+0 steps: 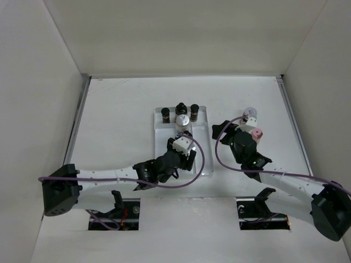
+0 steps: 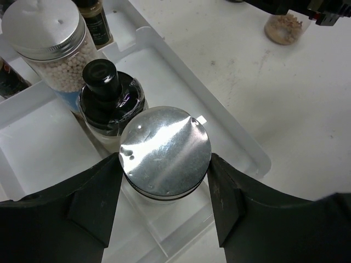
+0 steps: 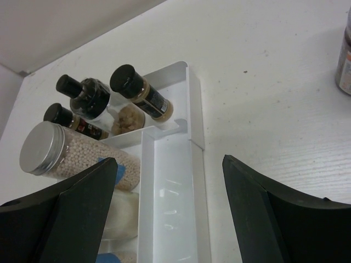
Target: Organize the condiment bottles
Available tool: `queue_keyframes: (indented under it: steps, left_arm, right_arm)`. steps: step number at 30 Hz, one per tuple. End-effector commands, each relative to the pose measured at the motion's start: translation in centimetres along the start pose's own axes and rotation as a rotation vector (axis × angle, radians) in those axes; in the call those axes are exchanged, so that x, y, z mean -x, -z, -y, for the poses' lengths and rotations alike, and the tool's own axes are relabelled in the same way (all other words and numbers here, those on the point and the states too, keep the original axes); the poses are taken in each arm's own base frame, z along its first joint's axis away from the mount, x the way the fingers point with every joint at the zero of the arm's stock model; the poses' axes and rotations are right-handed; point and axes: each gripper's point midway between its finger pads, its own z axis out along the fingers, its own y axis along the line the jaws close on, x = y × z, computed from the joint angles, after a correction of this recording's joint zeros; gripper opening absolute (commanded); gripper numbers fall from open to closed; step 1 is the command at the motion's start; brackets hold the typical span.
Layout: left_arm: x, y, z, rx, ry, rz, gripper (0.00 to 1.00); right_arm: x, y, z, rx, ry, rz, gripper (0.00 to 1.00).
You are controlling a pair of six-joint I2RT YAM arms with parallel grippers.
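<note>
My left gripper [image 2: 164, 181] is opening around a silver-capped pale bottle [image 2: 164, 150], which stands in the middle compartment of the white tray [image 2: 241, 148]. Directly behind it stand a black-capped dark bottle [image 2: 104, 82] and a silver-capped bottle of white pellets [image 2: 46, 33]. In the top view the left gripper [image 1: 185, 137] is over the tray [image 1: 204, 164]. Three dark bottles [image 1: 181, 108] stand in the tray's back row. My right gripper [image 3: 170, 208] is open and empty, just right of the tray. A lavender-capped bottle [image 1: 250, 113] and a pink-capped bottle [image 1: 256, 133] stand on the table beside it.
The tray's narrow right compartment [image 3: 175, 181] holds nothing. A pale bottle [image 2: 285, 27] stands on the table right of the tray, under the right arm. White walls [image 1: 44, 82] enclose the table on the left, back and right.
</note>
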Motion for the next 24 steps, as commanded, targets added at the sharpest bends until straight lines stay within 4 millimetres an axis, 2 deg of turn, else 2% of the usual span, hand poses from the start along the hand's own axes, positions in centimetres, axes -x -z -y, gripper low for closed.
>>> queue_keyframes:
  steps: [1,4,7,8,9,11,12,14,16,18,20,22,24]
  left_arm:
    - [2.1,0.1,0.8,-0.023,0.042,0.096,0.61]
    - [2.9,0.6,-0.1,0.004,0.043,0.121,0.83]
    - [4.9,1.7,-1.2,0.025,0.06,0.19,1.0]
    - [5.8,2.0,-1.6,0.03,0.07,0.217,1.0]
    - [6.7,2.4,-2.2,0.042,0.084,0.247,1.0]
    - [8.6,3.0,-3.2,0.057,0.119,0.308,1.0]
    - [9.7,3.4,-4.1,0.076,0.145,0.351,1.0]
    - [12.1,4.3,-6.8,0.136,0.221,0.456,1.0]
    - [13.9,5.4,-10.0,0.212,0.291,0.558,1.0]
    - [14.2,6.2,-12.9,0.295,0.334,0.609,1.0]
    - [13.2,6.5,-15.7,0.383,0.364,0.619,1.0]
    - [11.5,6.6,-18.1,0.468,0.385,0.603,1.0]
    - [9.9,6.5,-19.7,0.526,0.409,0.583,1.0]
  right_arm:
    - [2.2,-0.5,-0.9,-0.008,-0.008,0.052,0.85]
    - [2.9,-1.0,-1.1,-0.032,-0.003,0.057,0.85]
    - [4.1,-1.8,-1.0,-0.073,0.016,0.065,0.81]
    - [4.5,-2.1,-0.8,-0.093,0.021,0.07,0.76]
    - [4.9,-2.6,-0.7,-0.109,0.032,0.071,0.66]
    - [5.9,-3.8,0.2,-0.164,0.052,0.082,0.4]
    - [6.4,-4.4,0.8,-0.193,0.063,0.084,0.31]
    - [7.6,-5.6,2.6,-0.276,0.078,0.099,0.27]
    - [8.6,-6.5,4.4,-0.346,0.09,0.119,0.32]
    - [10.3,-7.4,6.8,-0.432,0.125,0.141,0.5]
    - [11.7,-8.0,8.9,-0.508,0.178,0.142,0.75]
    - [12.6,-8.2,10.6,-0.565,0.201,0.132,0.86]
    - [12.8,-8.6,12.2,-0.608,0.213,0.108,0.93]
